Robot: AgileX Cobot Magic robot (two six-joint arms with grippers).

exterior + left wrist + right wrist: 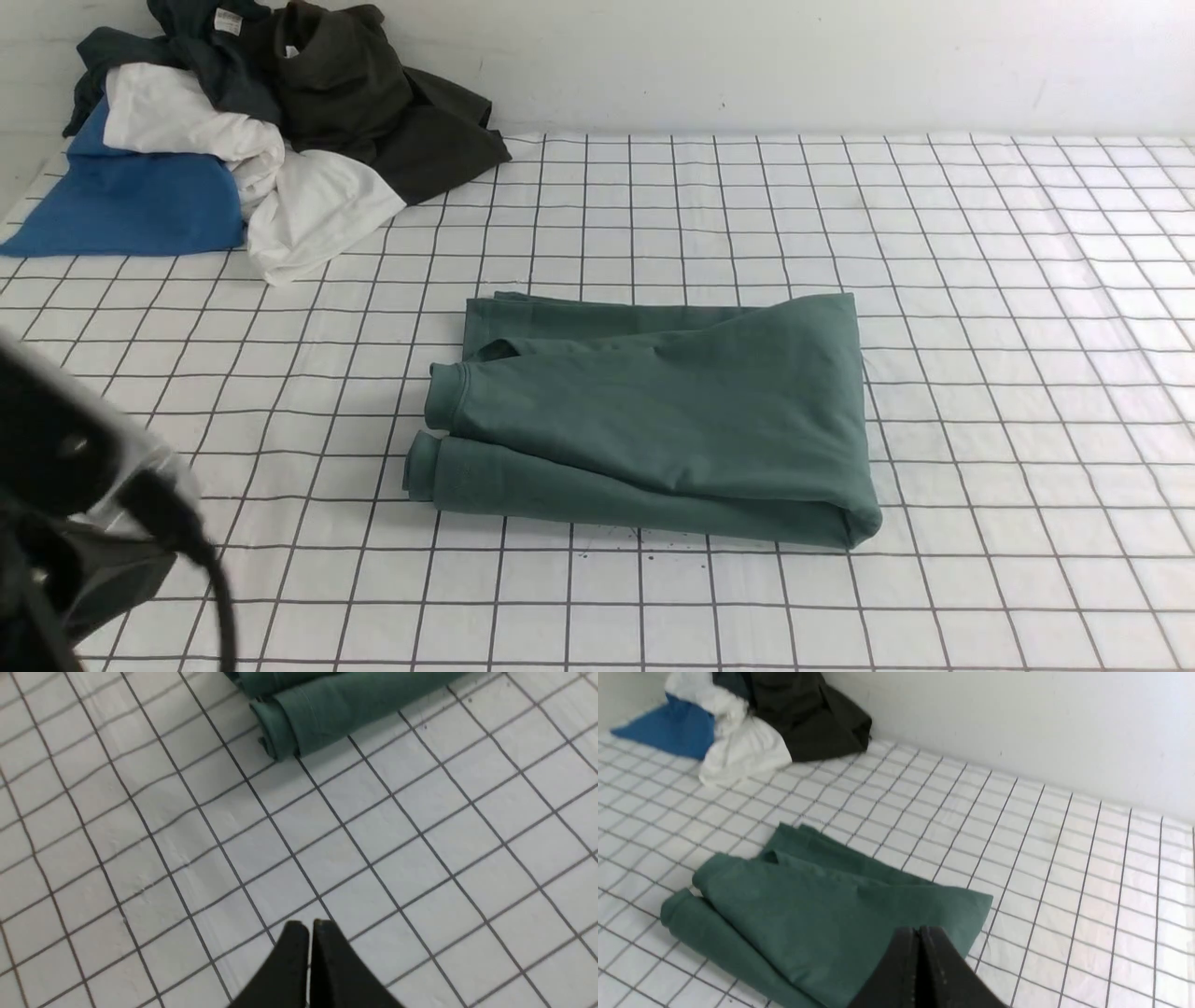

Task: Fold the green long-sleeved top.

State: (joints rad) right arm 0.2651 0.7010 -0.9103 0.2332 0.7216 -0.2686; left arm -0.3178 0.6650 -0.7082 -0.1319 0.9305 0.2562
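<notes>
Front view first: the green long-sleeved top [653, 420] lies folded into a compact rectangle just below the middle of the frame, flat on the white gridded table cover [980, 280]. Its layers are stacked, with rounded fold edges showing at the left end and a thick fold along the lower edge, running down to a bulky corner at lower right. No logo shows on the upturned surface.

Up in the upper left corner sits a heap of other clothes: a blue garment [131, 201], a white garment [280, 201] and a dark olive-black garment [373, 103], all bunched against the wall and well apart from the green top.

A dark part of the left arm [75, 523] fills the lower left corner, blurred, with a black cable looping down from it.

Over to the left wrist view: the left gripper [310, 927] has its black fingers pressed together, nothing between them, above bare gridded cover. The rolled end of the green top [327, 704] is at the upper edge of that frame, clear of the fingers.

Right wrist view now: the right gripper [919, 933] is also pressed together and holding nothing, its tips at the bottom of the frame, above the near edge of the folded top [822, 914]. The clothes heap is at upper left there too.
</notes>
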